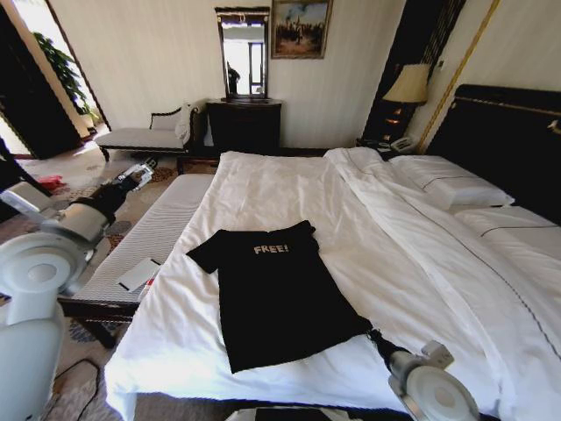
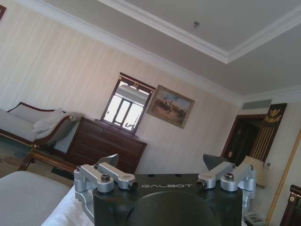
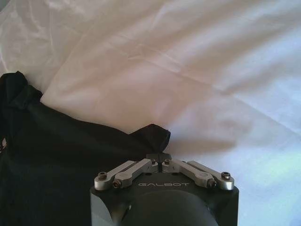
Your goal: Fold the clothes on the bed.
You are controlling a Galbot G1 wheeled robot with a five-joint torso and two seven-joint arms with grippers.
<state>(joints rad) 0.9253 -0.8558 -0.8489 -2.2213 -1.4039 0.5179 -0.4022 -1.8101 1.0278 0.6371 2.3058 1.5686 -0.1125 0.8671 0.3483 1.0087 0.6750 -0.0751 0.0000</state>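
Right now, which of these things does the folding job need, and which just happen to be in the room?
Job: black T-shirt; bed; right tool, shut on the shirt's hem corner.

Lying about: left tool, open, raised aside; striped bench; dresser; chaise; lamp.

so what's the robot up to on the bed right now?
Folding job, early on. The black T-shirt lies flat on the bed, "FREE!" side up, neither side turned in yet. The right gripper sits at the shirt's near right corner, fingers shut on the fabric edge. The left gripper is raised off to the left over the bench, fingers open, holding nothing.
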